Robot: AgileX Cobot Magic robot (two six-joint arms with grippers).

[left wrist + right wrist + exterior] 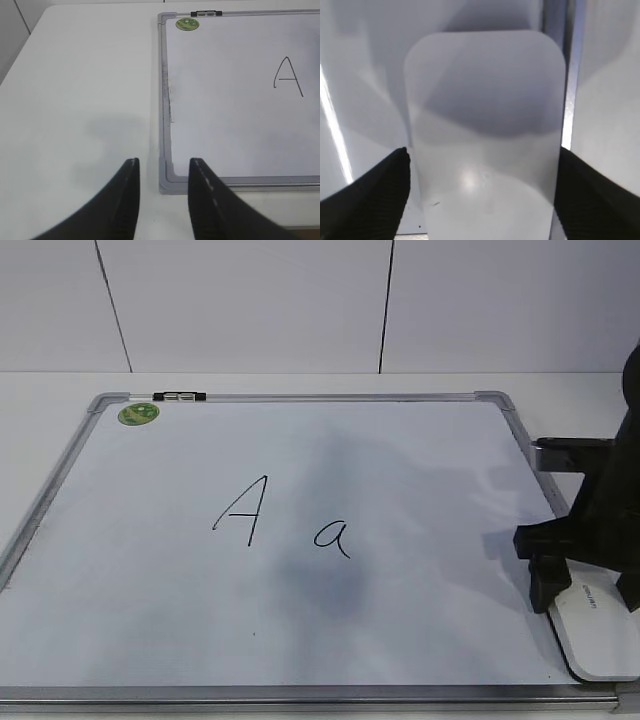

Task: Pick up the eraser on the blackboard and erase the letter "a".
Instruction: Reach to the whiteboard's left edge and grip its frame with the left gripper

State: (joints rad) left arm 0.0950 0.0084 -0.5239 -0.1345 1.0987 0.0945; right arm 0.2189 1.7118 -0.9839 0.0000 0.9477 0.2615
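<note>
The right arm is cut off by the right edge of the exterior view, so only part of the right claw (560,575) shows there, set down over the near-right corner of the blackboard (300,396). The eraser (600,635) is partly covered by that claw and runs past the board's right frame toward the picture's edge; whether it lies flat on the board cannot be made out. In the right wrist view the eraser (485,135) fills the middle, too close and too shadowed for any lettering to read, with the 2 black fingers (370,200) of the right claw (482,195) spread wide on either side of it; touching or just apart cannot be told.

The eraser is a white oblong block with rounded corners and small grey lettering on top. The letter "a" (333,537) is thin black marker, a round loop with a tail, near the board's centre, just right of the capital "A" (243,510) and well left of the eraser.

Between eraser and "a" the board is bare white. The left claw (162,195) hangs parted and empty over the white surface (75,100) beside the board's near-left corner.
</note>
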